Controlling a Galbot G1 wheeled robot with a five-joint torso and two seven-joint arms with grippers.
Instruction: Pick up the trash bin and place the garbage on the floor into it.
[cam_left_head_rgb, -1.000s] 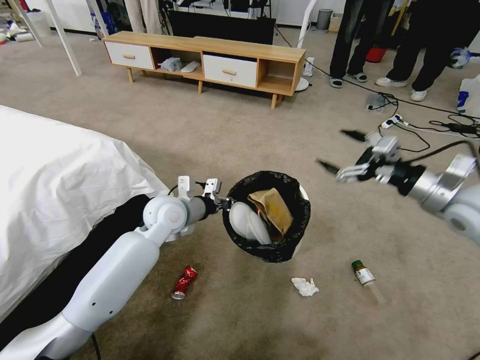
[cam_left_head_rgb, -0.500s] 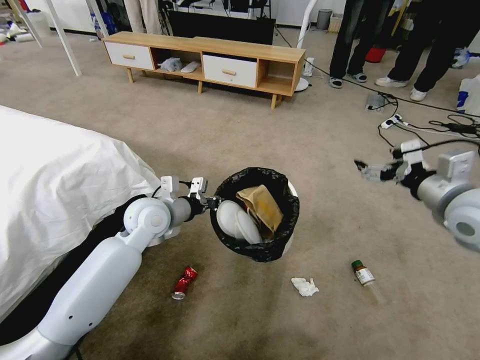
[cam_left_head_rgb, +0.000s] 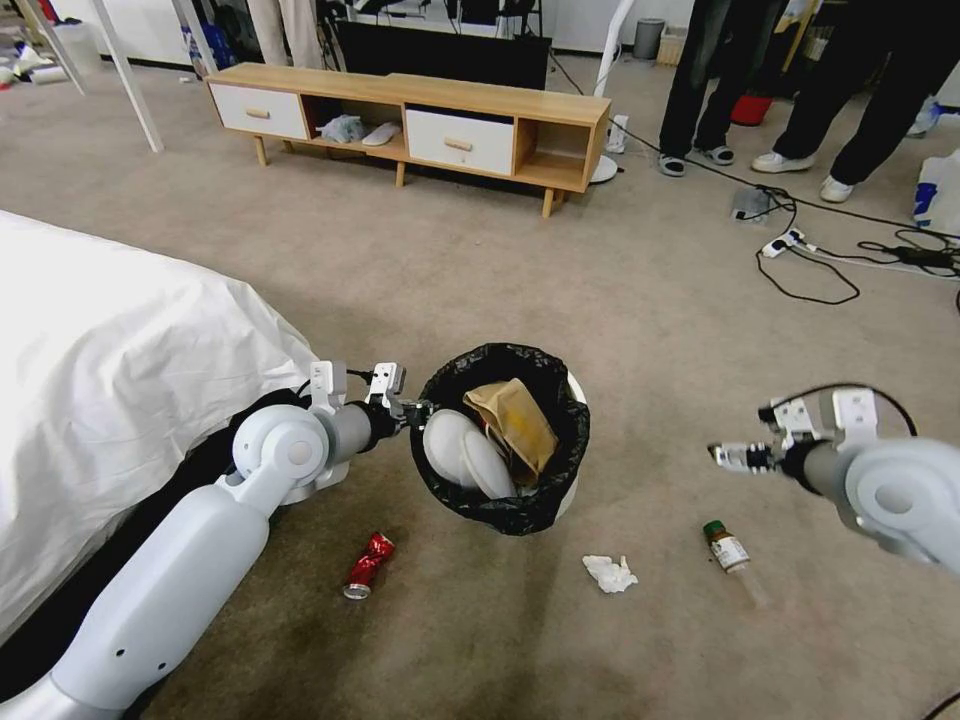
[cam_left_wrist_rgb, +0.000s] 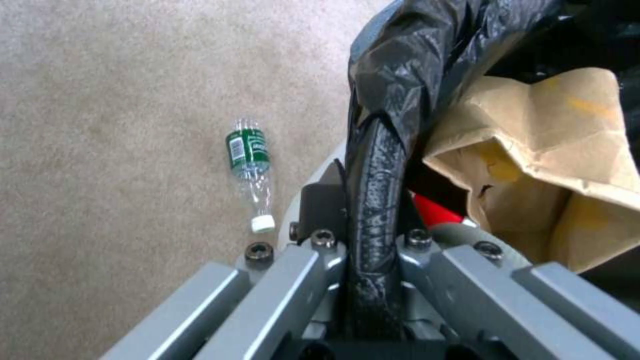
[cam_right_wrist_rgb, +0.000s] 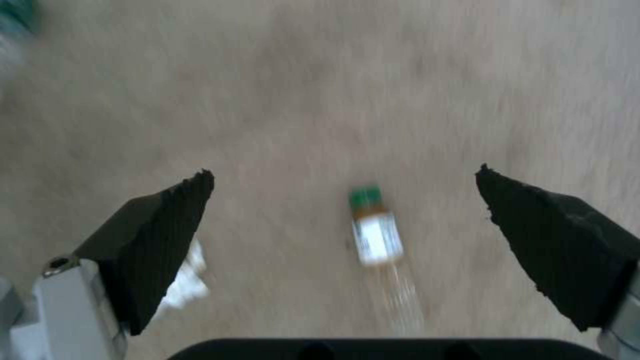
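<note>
Carpeted floor (cam_left_head_rgb: 600, 300) carries three loose pieces nearest the robot: one crushed red can (cam_left_head_rgb: 368, 565), one white tissue (cam_left_head_rgb: 609, 573), one green-capped bottle (cam_left_head_rgb: 733, 555). Above that bottle the right pincer (cam_left_head_rgb: 722, 456) hangs spread wide, empty. Beyond, the left pincer (cam_left_head_rgb: 412, 408) clamps the trash bin (cam_left_head_rgb: 503, 437) rim, lifted, holding one brown paper bag (cam_left_head_rgb: 515, 420) and white items. A fourth piece, one green-labelled bottle (cam_left_wrist_rgb: 252, 173), lies beside it.

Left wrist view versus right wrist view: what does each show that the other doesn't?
Left wrist alone: the left gripper shut on the trash bin rim, a brown paper bag inside, and a green-labelled clear bottle. Right wrist alone: the open right gripper above a green-capped bottle, with a white tissue nearby. Both: the floor.
</note>
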